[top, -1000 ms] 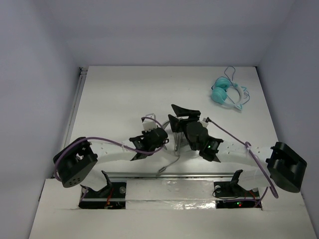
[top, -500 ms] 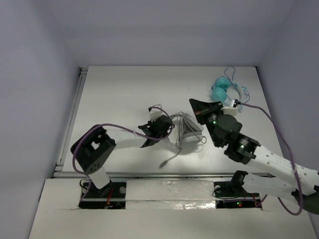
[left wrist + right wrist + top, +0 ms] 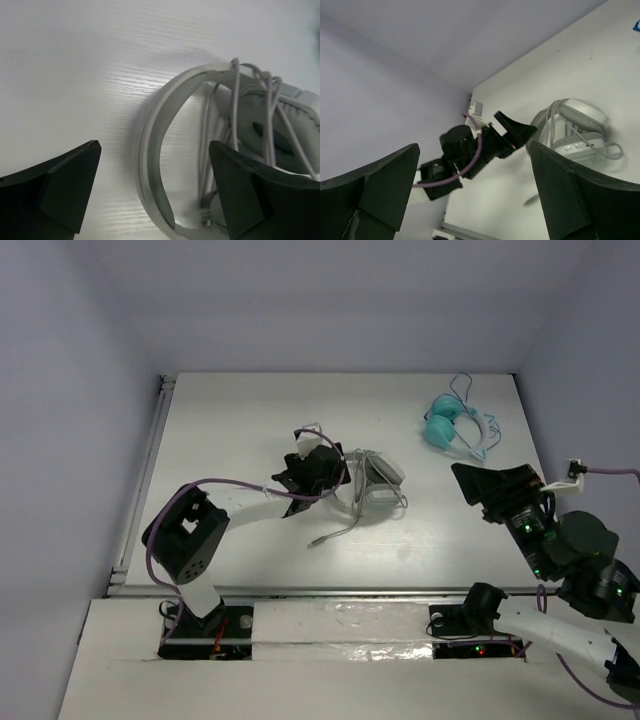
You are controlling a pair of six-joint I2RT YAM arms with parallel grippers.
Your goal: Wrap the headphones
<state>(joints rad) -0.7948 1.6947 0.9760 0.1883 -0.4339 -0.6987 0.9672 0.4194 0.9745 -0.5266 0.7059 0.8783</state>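
The white headphones (image 3: 378, 483) lie mid-table with their thin grey cable (image 3: 270, 107) looped several times over the ear cups. The cable's loose end and plug (image 3: 320, 539) trail toward the front. My left gripper (image 3: 335, 478) is open at the headphones' left side. In the left wrist view the headband (image 3: 150, 165) curves between its spread fingers (image 3: 60, 192), and neither finger touches it. My right gripper (image 3: 472, 492) is open and empty, raised off to the right. The right wrist view looks back at the headphones (image 3: 580, 125) and at the left arm (image 3: 470, 150).
Small teal headphones (image 3: 447, 425) with a thin blue cord lie at the back right. Walls close the table in on the left, back and right. A metal rail (image 3: 330, 590) runs along the near edge in front of both arm bases.
Both grippers have opened. The right arm pulled back from the headphones to the right side. The left gripper let go and stays beside the headband, and the headphones shifted slightly toward the back.
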